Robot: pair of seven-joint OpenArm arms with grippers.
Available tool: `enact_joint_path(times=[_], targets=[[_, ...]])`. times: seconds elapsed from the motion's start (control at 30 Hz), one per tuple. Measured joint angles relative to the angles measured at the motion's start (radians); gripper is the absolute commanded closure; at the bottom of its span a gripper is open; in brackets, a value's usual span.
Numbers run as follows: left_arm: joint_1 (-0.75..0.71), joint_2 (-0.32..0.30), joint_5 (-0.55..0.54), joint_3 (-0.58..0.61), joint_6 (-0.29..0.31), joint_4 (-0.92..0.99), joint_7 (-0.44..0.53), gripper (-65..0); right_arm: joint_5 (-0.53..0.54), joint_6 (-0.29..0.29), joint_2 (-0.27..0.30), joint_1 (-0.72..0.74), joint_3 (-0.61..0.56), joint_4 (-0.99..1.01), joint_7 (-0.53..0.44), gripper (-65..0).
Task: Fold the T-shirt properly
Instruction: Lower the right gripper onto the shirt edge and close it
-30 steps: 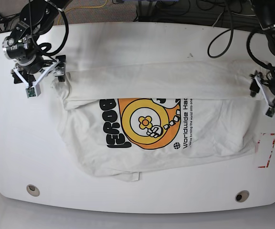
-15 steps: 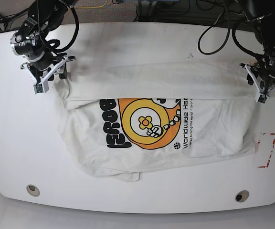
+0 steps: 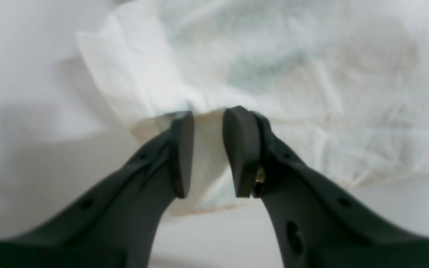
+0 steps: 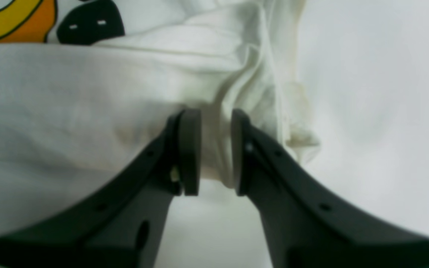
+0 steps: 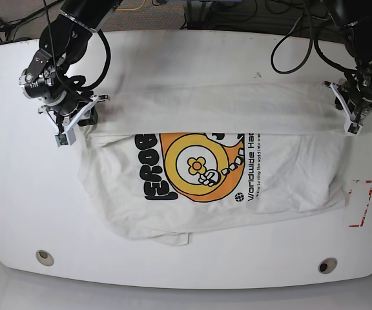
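I see "Worldwide" printed on the T-shirt (image 5: 237, 116); left claw (image 3: 207, 150) and right claw (image 4: 216, 150) each pinch its folded edge.

White table (image 5: 192, 55); red-marked rectangle (image 5: 358, 203) near rt edge; black cables (image 5: 296, 39) at back

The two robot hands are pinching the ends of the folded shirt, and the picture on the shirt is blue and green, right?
Not quite. In the base view the T-shirt's picture is orange and yellow with black letters. The left hand and right hand do have cloth between their fingers at the fold's ends.
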State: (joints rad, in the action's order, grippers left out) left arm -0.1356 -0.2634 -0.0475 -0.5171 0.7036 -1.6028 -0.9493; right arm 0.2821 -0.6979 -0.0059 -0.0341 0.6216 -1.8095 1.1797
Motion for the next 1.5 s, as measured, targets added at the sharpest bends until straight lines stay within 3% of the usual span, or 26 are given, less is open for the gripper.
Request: enact_joint_path(times=[0.3,0.8,1.03,1.2,1.3,1.4,1.5], targets=[[-0.002,-0.010,0.000,0.001,0.000,0.007,0.002,-15.7,-0.013,0.001,0.010,0.037,0.001,0.119,-0.023,-12.7],[0.017,-0.080,-0.011,0.053,-0.003,0.113,0.049,-15.8,-0.013,0.000,0.212,0.037,0.004,0.201,-0.045,-13.0],[0.019,-0.090,-0.020,0.053,-0.003,0.145,0.092,-15.8,-0.013,-0.001,0.270,0.034,0.003,0.220,-0.042,-13.0],[0.018,-0.088,-0.019,0.053,-0.003,0.132,0.091,-15.8,-0.012,0.000,0.264,0.034,0.006,0.157,-0.029,-13.2],[0.014,-0.086,-0.013,0.053,-0.003,0.118,0.082,-15.8,-0.005,0.001,0.233,0.037,0.006,0.105,-0.006,-14.0],[0.013,-0.084,-0.011,0.053,-0.003,0.114,0.077,-15.8,-0.005,0.002,0.185,0.036,0.010,0.057,0.031,-20.5],[0.014,-0.084,-0.009,0.053,-0.003,0.113,0.076,-16.0,-0.007,0.001,0.144,0.032,0.020,0.027,0.037,-34.6]])
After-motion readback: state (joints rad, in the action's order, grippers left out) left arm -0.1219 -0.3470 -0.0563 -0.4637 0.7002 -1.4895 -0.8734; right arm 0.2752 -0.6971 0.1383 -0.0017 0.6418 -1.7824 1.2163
